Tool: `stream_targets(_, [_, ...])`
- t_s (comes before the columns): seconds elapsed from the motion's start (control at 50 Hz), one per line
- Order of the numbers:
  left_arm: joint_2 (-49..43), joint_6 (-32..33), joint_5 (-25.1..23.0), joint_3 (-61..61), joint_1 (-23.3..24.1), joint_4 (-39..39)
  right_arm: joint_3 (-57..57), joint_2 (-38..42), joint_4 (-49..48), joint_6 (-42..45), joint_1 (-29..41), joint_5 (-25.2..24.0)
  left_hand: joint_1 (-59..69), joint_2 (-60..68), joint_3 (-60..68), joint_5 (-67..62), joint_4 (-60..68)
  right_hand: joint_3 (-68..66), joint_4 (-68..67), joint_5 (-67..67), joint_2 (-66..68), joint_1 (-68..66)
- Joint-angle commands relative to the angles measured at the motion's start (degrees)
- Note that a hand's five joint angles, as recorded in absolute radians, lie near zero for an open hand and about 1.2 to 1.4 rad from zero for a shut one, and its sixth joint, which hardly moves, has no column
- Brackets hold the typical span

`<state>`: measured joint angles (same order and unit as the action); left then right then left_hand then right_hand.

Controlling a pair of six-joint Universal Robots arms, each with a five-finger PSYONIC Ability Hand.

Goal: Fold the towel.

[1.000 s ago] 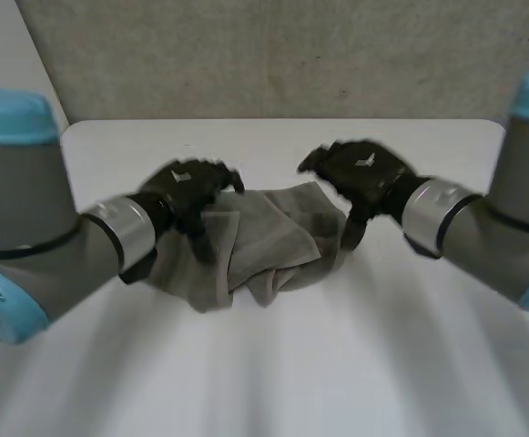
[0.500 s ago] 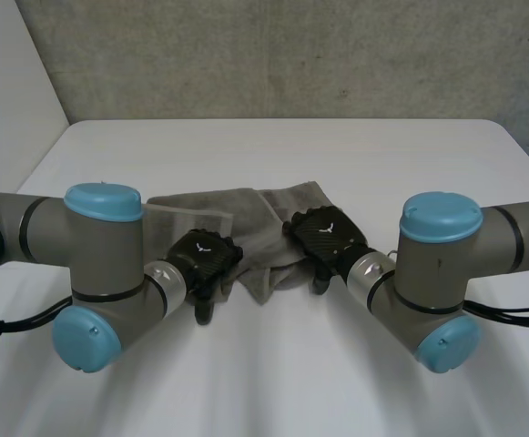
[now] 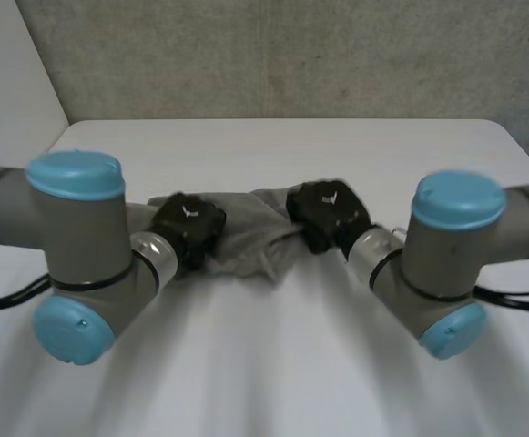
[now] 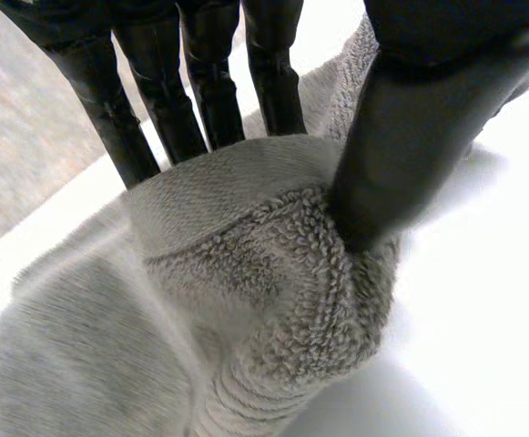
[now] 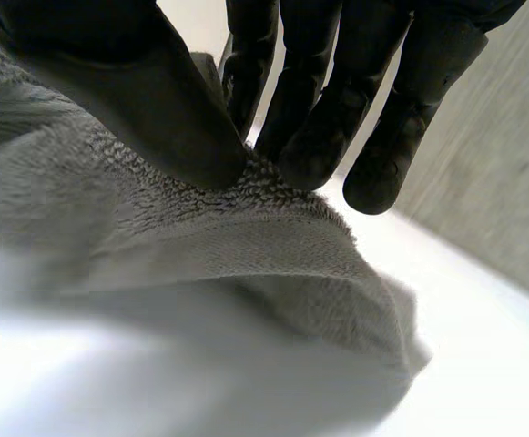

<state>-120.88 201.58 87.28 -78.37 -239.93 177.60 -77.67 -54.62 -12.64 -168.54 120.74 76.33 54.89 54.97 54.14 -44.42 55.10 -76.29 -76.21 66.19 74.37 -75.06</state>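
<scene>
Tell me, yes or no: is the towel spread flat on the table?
No: in the head view the towel lies bunched up between the left robot hand and the right robot hand.

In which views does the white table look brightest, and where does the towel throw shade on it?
Right wrist view: the table glares white beside the towel. Left wrist view: the table is bright too, with soft grey shade along the towel's edge. Head view: milder, even light; faint shade under the towel.

1. The towel [image 3: 246, 253] was plain grey-beige, with a looped pile.
2. The left hand [image 3: 187, 228] and right hand [image 3: 330, 214] were black.
3. The bench [image 3: 273, 146] was plain white.
4. The wall [image 3: 273, 55] was dull, speckled grey.
</scene>
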Motion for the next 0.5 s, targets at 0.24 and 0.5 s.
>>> stream_targets(0.24, [19.02,-13.41,1.05,0.77,-1.33,-0.33,10.26,-21.93,23.37,-1.53,-8.33,-9.09,19.41,19.34,20.16,-19.89,19.20,-3.71,-3.79,3.81,5.63,-4.94])
stream_targets(0.5, [17.28,-18.15,0.88,2.78,-1.68,-7.26,15.71,-15.62,49.71,19.79,-10.53,-11.38,24.29,24.22,25.04,-24.76,24.08,-3.71,-3.79,3.81,5.63,-4.94])
